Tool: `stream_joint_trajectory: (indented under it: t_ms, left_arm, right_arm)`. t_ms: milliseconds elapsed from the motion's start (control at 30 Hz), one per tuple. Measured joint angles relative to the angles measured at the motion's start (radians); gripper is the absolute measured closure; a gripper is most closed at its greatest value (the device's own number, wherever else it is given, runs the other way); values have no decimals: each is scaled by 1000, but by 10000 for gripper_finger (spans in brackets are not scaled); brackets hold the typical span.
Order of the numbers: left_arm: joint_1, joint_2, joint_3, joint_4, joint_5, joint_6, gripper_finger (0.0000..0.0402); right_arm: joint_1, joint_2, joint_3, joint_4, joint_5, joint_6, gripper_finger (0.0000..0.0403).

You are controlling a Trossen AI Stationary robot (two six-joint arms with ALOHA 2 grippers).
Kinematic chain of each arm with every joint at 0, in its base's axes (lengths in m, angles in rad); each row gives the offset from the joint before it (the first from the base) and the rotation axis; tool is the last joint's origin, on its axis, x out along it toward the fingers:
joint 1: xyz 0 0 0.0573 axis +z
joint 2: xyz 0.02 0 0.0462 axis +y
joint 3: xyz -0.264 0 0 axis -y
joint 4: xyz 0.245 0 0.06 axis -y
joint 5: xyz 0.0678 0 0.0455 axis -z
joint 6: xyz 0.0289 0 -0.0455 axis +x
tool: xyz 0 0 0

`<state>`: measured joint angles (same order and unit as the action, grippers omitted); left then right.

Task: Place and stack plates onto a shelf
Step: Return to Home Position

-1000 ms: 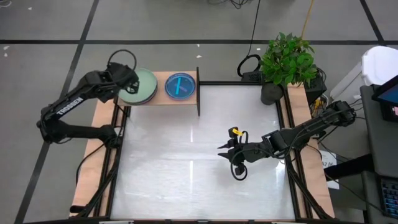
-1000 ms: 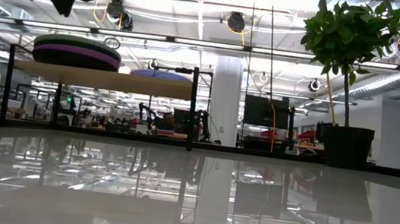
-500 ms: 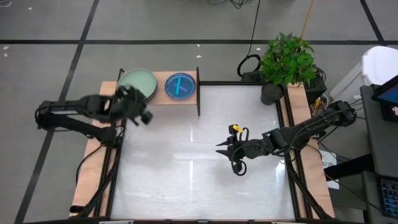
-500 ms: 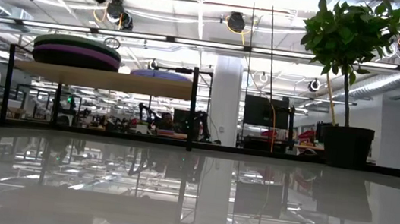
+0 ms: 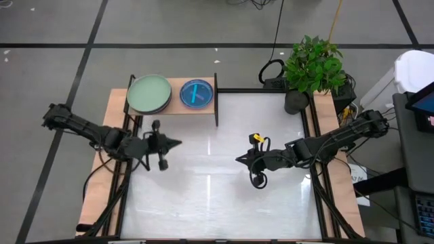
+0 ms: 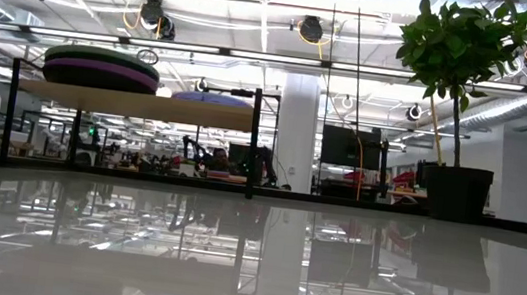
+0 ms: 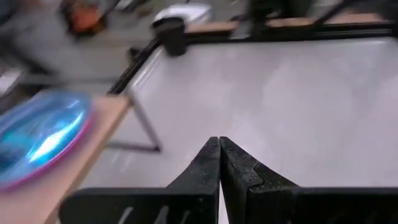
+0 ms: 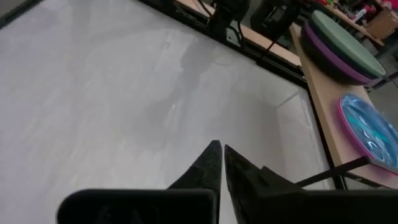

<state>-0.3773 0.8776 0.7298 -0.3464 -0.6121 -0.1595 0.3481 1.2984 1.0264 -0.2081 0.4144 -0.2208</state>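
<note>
**Both claws closed and empty above the table; plates stacked on the shelf**

High view. My left claw (image 5: 176, 143) hangs over the left side of the table (image 5: 217, 196) and points inward. Its fingers are pressed together and hold nothing. My right claw (image 5: 239, 160) faces it from the right half, likewise pressed together and empty. The two claws are well apart. The shelf (image 5: 173, 107) stands at the table's far left corner. The green plate (image 5: 149, 93) tops the stack on the shelf's left half, and the cyan plate (image 5: 197, 93) tops the one on its right half. A plant (image 5: 313, 64) stands by the far right corner.

Low view. The shelf board sits raised on black posts. In the big stack the green plate is on top, a purple plate (image 6: 102, 67) lies lower and a black plate (image 6: 101, 78) is at the bottom. The small stack is a low sliver beside it, and the two stacks do not touch. Only dark parts of my arms show at the upper edge, with the left claw's tips in sight here.

Left wrist view. My two fingers (image 7: 202, 168) meet along their length above bare table. The cyan plate lies blurred on the shelf's end, with the rim of a pink plate (image 7: 74, 137) under it.

Right wrist view. My fingers (image 8: 199, 168) close to a hairline at the tips and grip nothing. Across the table, green lies on black, that on purple and purple on black. The cyan plate lies beside that stack on the same board, not touching it.
</note>
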Motion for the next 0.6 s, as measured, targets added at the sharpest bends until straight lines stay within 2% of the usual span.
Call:
stream_joint_trajectory:
  t_ms: [167, 300, 600]
  left_arm:
    - [-55, -79, -179, 272, 86, 176, 399]
    - [-58, -167, -337, 472, 166, 240, 400]
    - [-16, -352, -536, 574, 370, 239, 400]
  right_arm:
    - [0, -4, -7, 3, 0, -2, 400]
    - [-8, -64, -102, 71, -1, -12, 402]
    - [-34, -364, -446, 321, -30, 11, 402]
